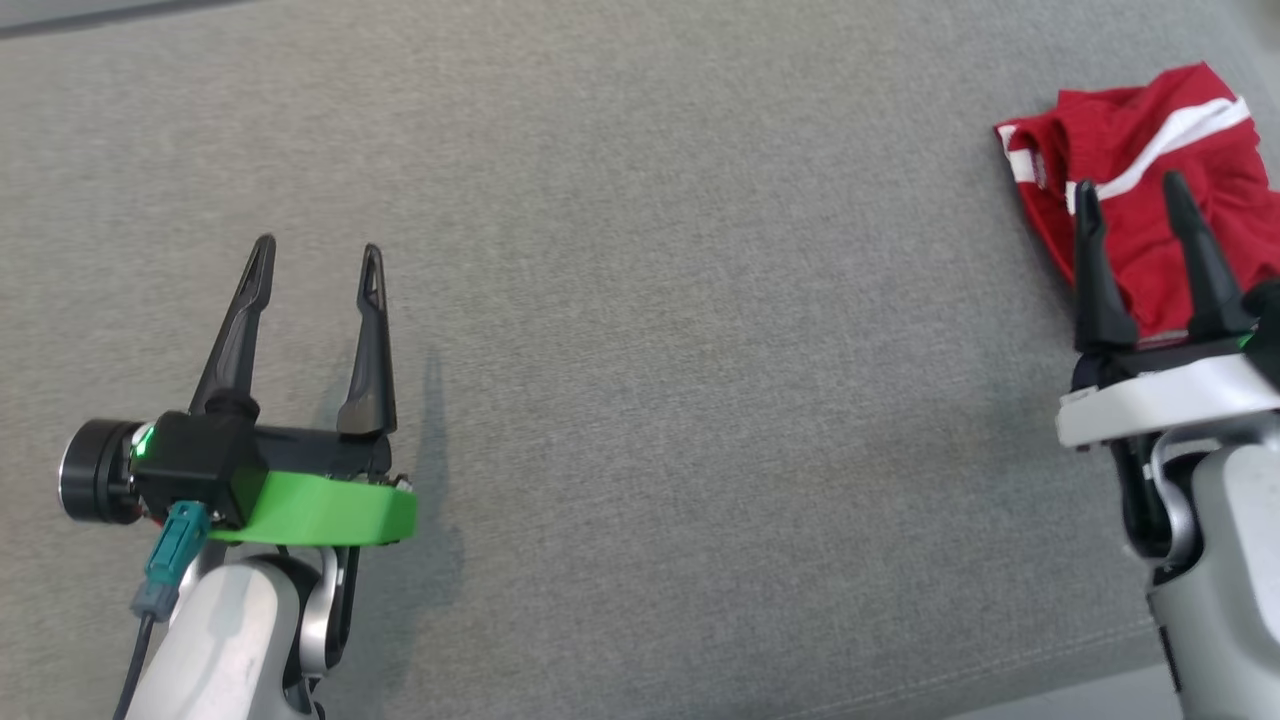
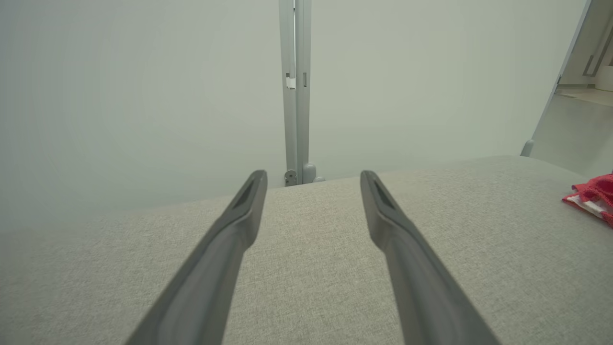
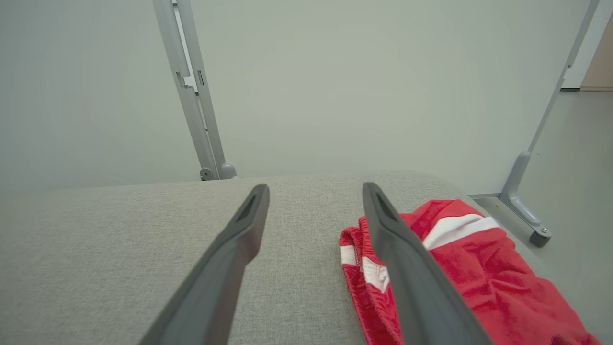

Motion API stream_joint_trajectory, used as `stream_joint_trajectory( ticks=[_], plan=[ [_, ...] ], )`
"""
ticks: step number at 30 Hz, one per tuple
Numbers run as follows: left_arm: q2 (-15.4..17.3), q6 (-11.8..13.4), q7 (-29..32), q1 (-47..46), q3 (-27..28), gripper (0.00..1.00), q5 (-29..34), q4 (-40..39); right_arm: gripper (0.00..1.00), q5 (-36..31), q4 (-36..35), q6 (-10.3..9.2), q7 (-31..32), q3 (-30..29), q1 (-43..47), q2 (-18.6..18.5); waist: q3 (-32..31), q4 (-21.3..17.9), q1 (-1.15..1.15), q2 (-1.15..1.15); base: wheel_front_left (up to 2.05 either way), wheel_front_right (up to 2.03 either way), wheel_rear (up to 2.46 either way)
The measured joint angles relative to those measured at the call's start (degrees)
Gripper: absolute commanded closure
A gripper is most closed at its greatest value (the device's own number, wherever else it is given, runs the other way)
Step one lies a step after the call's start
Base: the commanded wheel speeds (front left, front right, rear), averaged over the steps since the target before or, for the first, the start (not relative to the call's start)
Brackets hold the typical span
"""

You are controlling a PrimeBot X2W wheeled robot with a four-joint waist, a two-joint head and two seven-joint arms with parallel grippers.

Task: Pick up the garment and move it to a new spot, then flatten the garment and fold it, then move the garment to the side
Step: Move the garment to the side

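Garment (image 1: 1110,130) is red with white stripes, folded over in layers at the far right end of the desk (image 1: 700,350), close to the right edge. It lies on the grey fabric top and nothing grips it.

Your right claw (image 1: 1128,183) is right at it, fingers spread apart with nothing between them. In the head view both fingers overlap the near part of the cloth. In the right wrist view the right claw (image 3: 315,187) has one finger crossing the garment's (image 3: 479,268) elastic waistband end, the other over bare desk (image 3: 119,249). Can't tell whether the tips touch the cloth or hang just above it.

Your left claw (image 1: 318,246) is at the lower left, well apart from the garment, fingers also spread wide and empty, over bare fabric. A green bracket (image 1: 320,510) sits under its base, with a teal connector (image 1: 170,560) and cable at the wrist. In the left wrist view the left claw (image 2: 312,175) points along the desk (image 2: 311,268) toward its far edge, and you get only a corner of the garment (image 2: 594,196) at the right border.

Behind the desk: a pale wall panel and a grey upright post (image 3: 191,96); a second post with a foot (image 3: 527,211) stands off the right end
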Motion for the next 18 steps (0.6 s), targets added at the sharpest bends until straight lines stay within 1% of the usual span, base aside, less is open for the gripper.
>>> stream_joint_trajectory(
  ticks=[3, 8, 12, 18],
  plan=[
    [0.15, 0.49, -0.52, 2.25, 1.07, 0.0, -1.0, 0.97, 0.0, -1.16, -2.25, 0.0, 0.52, 0.77, 2.63, 2.4, -2.42, 2.22, 0.0, 0.0, 0.0, 0.0, 0.0],
    [0.25, 1.37, -1.0, 5.2, 2.47, 0.0, -2.65, 1.69, 0.0, -2.81, -3.74, 0.01, 1.32, 1.72, 6.1, 4.31, -5.65, 4.58, 0.0, 0.0, 0.0, 0.0, 0.0],
    [0.16, 1.89, -1.24, 7.01, 3.22, 0.0, -3.35, 1.94, 0.0, -3.3, -4.1, 0.0, 1.85, 1.69, 8.03, 4.92, -7.63, 5.8, 0.0, 0.0, 0.0, 0.0, 0.0],
    [0.09, 1.86, -1.52, 10.3, 3.52, 0.0, -4.36, 2.13, 0.0, -3.81, -4.48, 0.0, 2.82, 1.68, 12.08, 5.71, -11.7, 7.64, 0.0, 0.0, 0.0, 0.0, 0.0]
  ],
)
